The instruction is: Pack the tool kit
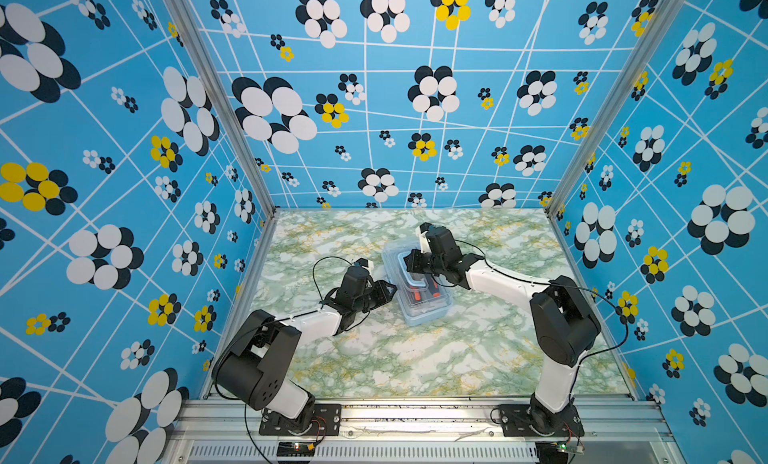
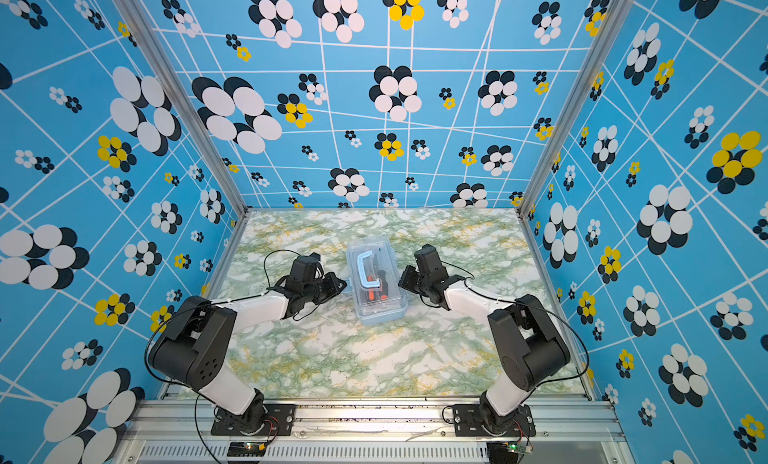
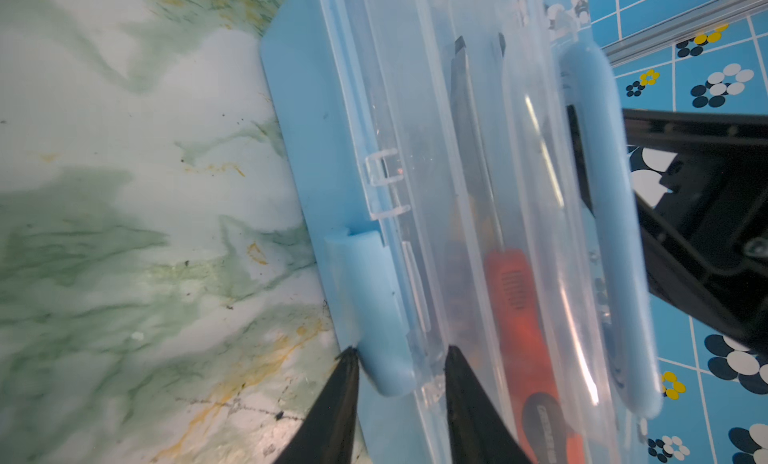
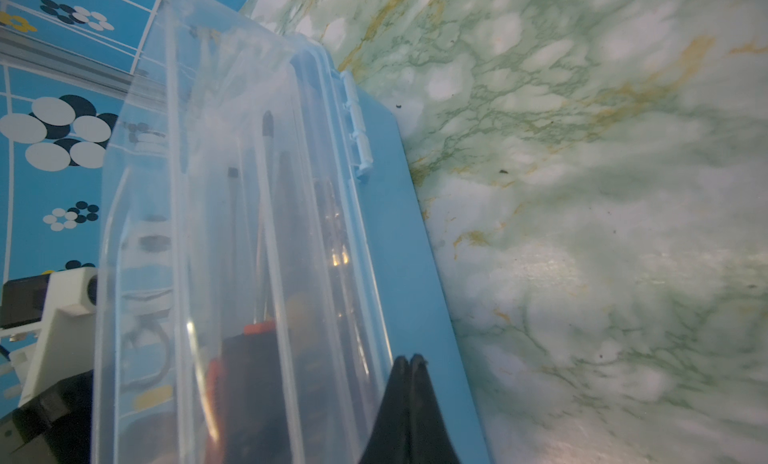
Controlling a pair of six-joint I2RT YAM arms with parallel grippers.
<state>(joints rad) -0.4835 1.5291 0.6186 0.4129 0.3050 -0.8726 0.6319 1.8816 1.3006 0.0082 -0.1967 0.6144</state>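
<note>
Two end effectors flank the tool kit [image 2: 376, 281] on the table [image 2: 374, 358]: left end effector [image 3: 401, 351] partly open astride the blue latch [image 3: 374, 308], right end effector [image 4: 410, 358] shut, empty, against the base [image 4: 415, 233]. Likely latching; next, press latch home.

Glossy translucent plastic tool kit [image 2: 376, 281]
</note>
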